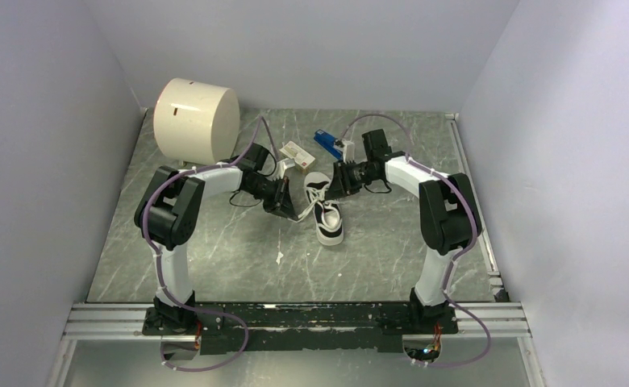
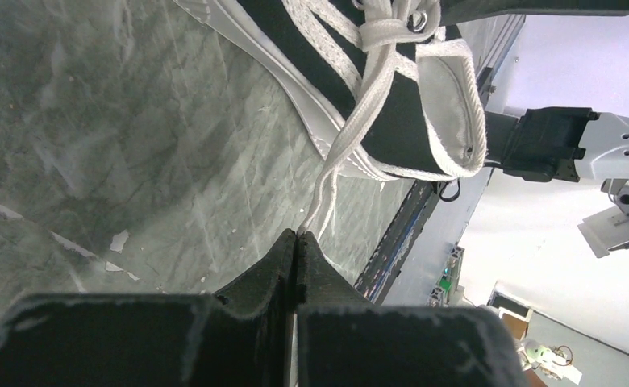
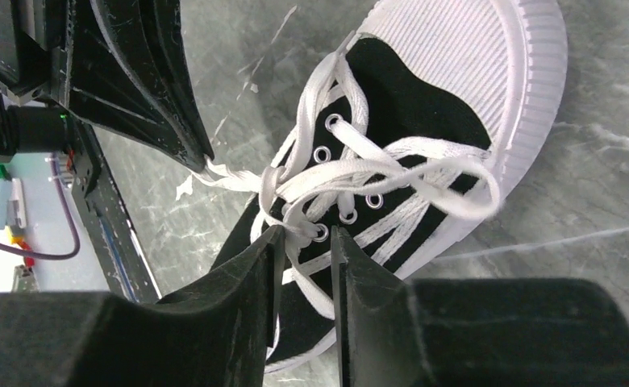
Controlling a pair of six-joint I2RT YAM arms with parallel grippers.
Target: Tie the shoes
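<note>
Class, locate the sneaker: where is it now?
Top view: the sneaker lies mid-table between the left gripper, pinching its lace, and the right gripper, near the box.

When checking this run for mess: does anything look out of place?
A white scrap lies on the table near the sneaker, whose laces sprawl loose, one loop drooping over its side.

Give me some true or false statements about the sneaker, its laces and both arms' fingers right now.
1. The left fingers are shut on a white lace. True.
2. The right fingers are pressed fully together. False: a gap shows between them, over the eyelets.
3. The blue stapler lies nearer the arm bases than the sneaker. False: it lies beyond the sneaker.
4. The sneaker's toe cap is white. True.
</note>
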